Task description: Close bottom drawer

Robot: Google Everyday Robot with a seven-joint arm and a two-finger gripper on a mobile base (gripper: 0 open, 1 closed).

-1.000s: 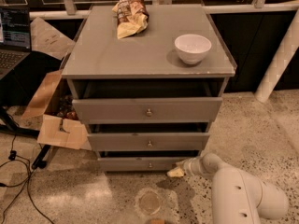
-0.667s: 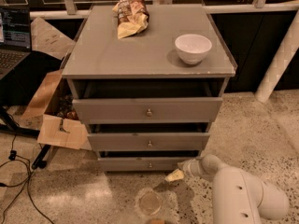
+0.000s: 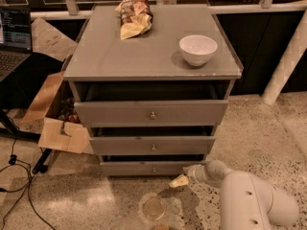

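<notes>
The grey cabinet (image 3: 120, 56) has three drawers, all pulled out a little. The bottom drawer (image 3: 129, 168) is the lowest and narrowest, with a small brass knob (image 3: 154, 169). My gripper (image 3: 180, 181) sits low near the floor, just in front of and below the bottom drawer's right end, at the tip of my white arm (image 3: 249, 200). It holds nothing that I can see.
A chip bag (image 3: 133, 14) and a white bowl (image 3: 197, 49) rest on the cabinet top. An open cardboard box (image 3: 53, 123) and cables (image 3: 19, 176) lie to the left. A laptop (image 3: 14, 37) is at far left. A round flat patch marks the floor in front.
My gripper has stayed in about the same place by the bottom drawer's right end. The drawers look unmoved.
</notes>
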